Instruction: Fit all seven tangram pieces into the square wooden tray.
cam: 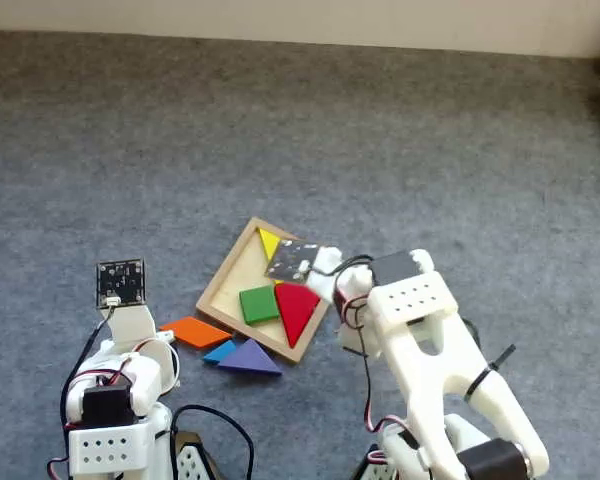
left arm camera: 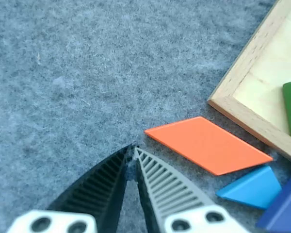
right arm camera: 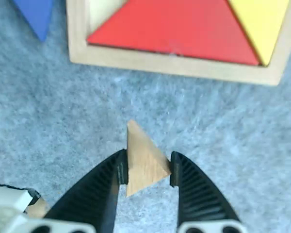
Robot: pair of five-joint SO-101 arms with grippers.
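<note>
The right end effector (right arm camera: 146, 167) grips a small plain-wood triangle (right arm camera: 143, 162) by one edge and the opposite corner between ribbed black fingers, over the fuzzy grey surface (cam: 380, 130) just outside the square wooden tray (right arm camera: 174, 63). Inside the tray lie a glossy red triangle (cam: 298, 308), a yellow triangle (cam: 269, 243) and a green square (cam: 259, 304), with bare floor along its left edges. The orange parallelogram (left arm camera: 207, 144), light-blue triangle (left arm camera: 250, 187) and purple triangle (cam: 250, 358) lie by the rim. The left end effector (left arm camera: 134, 153) is clenched, empty.
</note>
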